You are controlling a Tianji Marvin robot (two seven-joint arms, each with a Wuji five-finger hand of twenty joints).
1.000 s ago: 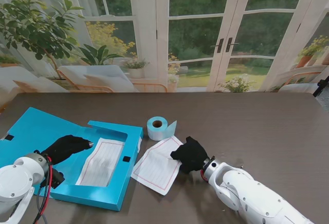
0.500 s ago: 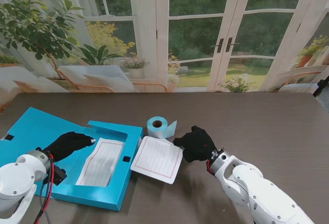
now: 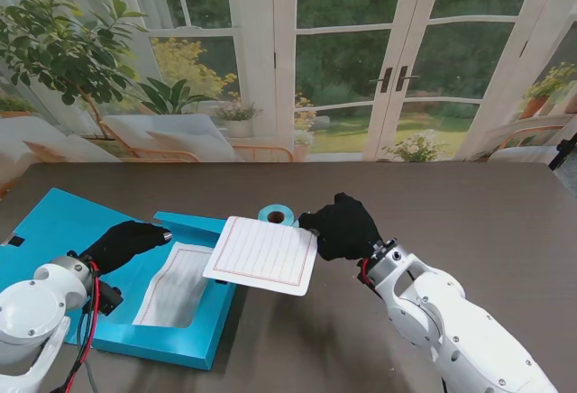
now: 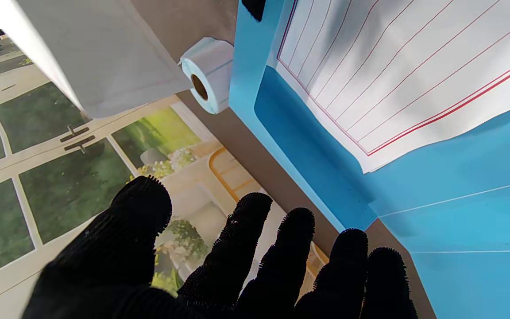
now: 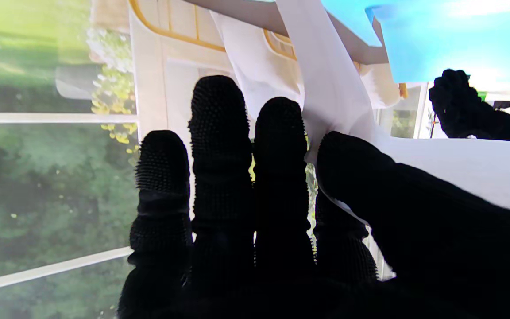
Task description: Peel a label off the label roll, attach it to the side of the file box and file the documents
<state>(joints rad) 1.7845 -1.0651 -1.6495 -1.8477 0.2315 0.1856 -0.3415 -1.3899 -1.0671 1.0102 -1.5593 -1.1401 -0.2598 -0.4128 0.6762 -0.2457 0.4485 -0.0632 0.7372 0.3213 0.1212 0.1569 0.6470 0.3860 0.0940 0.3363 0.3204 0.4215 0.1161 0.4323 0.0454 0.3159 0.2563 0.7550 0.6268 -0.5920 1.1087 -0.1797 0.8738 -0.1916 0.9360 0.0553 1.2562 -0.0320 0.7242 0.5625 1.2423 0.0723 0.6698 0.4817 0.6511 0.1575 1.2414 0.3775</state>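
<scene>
No readable text, number or brand shows on anything here.

The ruled sheet hangs level above the table, overlapping the open blue file box (another sheet lies inside); the label roll lies behind.

A: What lies past the table?
B: A backdrop along its far edge: glazed doors, 2 dark handles.
A: And at the far left corner?
B: A leafy plant and pale loungers.
</scene>
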